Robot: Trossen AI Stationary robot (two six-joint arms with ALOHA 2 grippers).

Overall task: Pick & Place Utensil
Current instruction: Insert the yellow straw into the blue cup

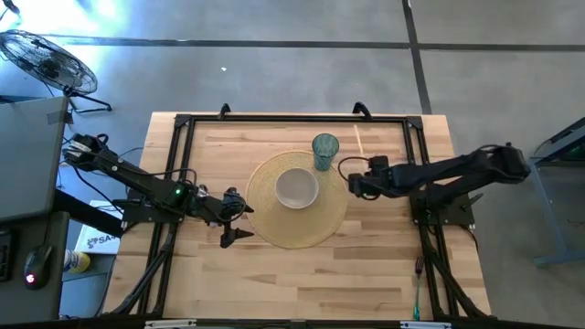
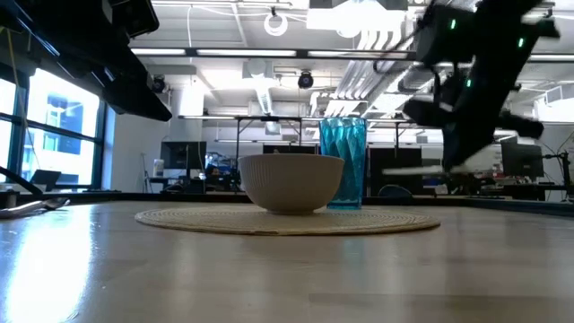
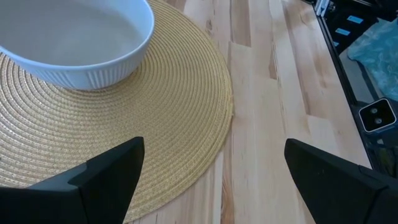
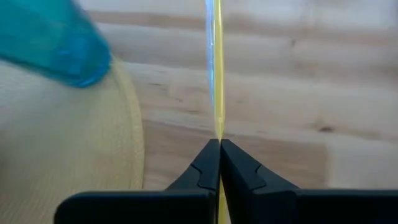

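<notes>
A thin pale yellow stick (image 4: pixel 217 68) runs forward from my right gripper (image 4: pixel 219 143), which is shut on it just right of the woven round placemat (image 1: pixel 297 215). The stick also shows in the high view (image 1: pixel 359 142), reaching toward the far edge beside the teal cup (image 1: pixel 324 151). A white bowl (image 1: pixel 297 188) stands on the mat's middle. The cup stands on the mat's far edge. My left gripper (image 1: pixel 239 222) is open and empty at the mat's left edge, its fingers standing over the mat's rim (image 3: pixel 224 118). My right gripper pinches the stick near its near end (image 4: pixel 218 127) between its two fingertips. The fingers come from above, slanting down, and the stick runs on ahead of them toward the table's far edge. I cannot tell whether its far end touches the table.
A fork with a green handle (image 1: pixel 418 283) lies near the table's near right corner. A black frame (image 1: pixel 292 119) runs around the working area. Bare wood lies to the right of the mat and along the near side.
</notes>
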